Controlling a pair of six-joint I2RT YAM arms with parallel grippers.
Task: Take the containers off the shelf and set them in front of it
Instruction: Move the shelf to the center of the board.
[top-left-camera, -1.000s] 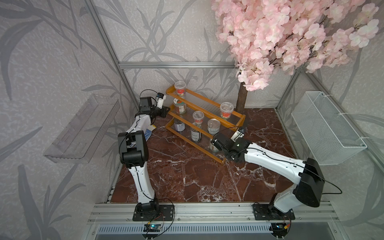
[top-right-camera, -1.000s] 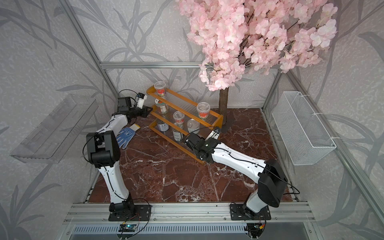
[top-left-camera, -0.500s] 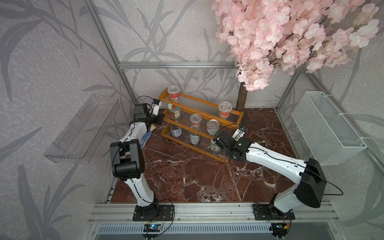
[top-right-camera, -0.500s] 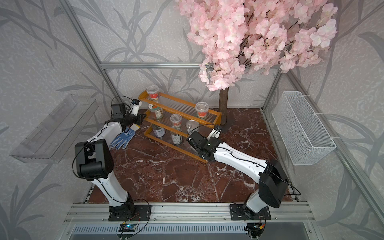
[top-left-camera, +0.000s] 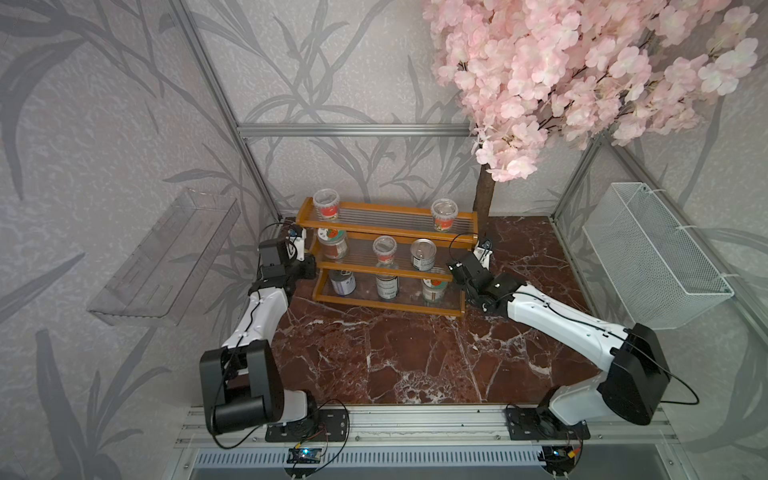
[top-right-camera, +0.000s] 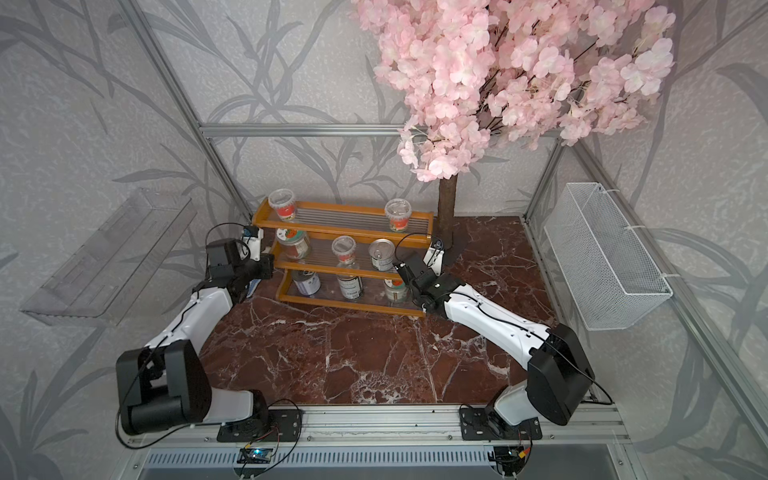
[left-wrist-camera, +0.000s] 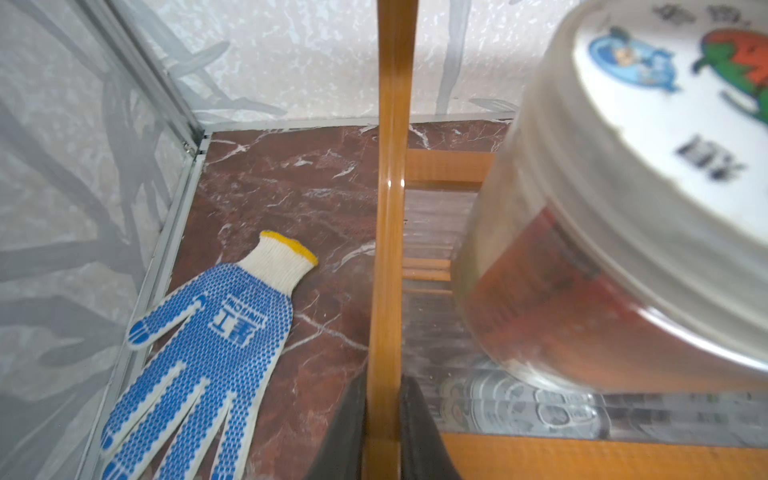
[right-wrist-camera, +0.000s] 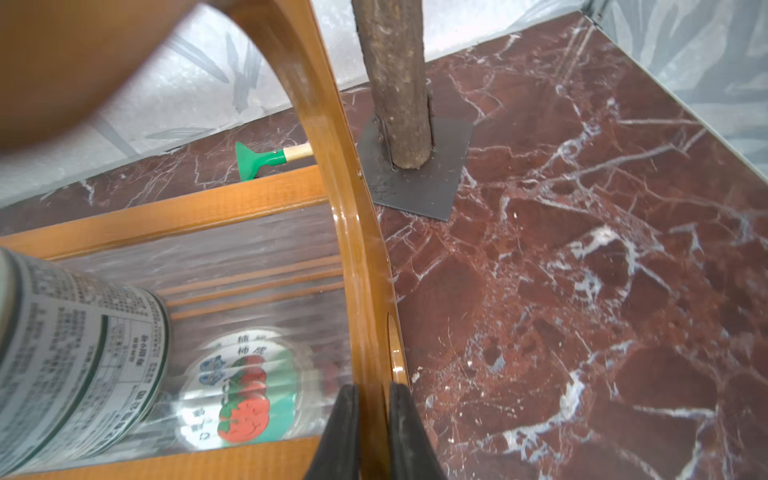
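The orange-brown shelf (top-left-camera: 386, 217) (top-right-camera: 345, 208) stands at the back, nearly parallel to the rear wall. All the containers sit on it: two clear cups (top-left-camera: 327, 203) on the top tier, a tomato-lid jar (top-left-camera: 332, 243), a cup and a tin (top-left-camera: 424, 254) in the middle, and three more at the bottom (top-left-camera: 387, 284). My left gripper (left-wrist-camera: 384, 386) (top-left-camera: 309, 266) is shut on the shelf's left side panel (left-wrist-camera: 392, 166). At the opposite end my right gripper (right-wrist-camera: 371, 390) (top-left-camera: 455, 270) is shut on the right side panel (right-wrist-camera: 357, 249).
A blue dotted glove (left-wrist-camera: 199, 345) lies on the marble floor left of the shelf. A green-headed tool (right-wrist-camera: 257, 160) lies behind the shelf. The tree trunk (top-left-camera: 484, 195) stands at the shelf's right rear. A wire basket (top-left-camera: 652, 257) and clear tray (top-left-camera: 166, 257) hang on the side walls.
The shelf, held at both ends, has swung from a diagonal to nearly parallel with the back wall and shifted left. Both arms moved with it; the containers stayed on their tiers.
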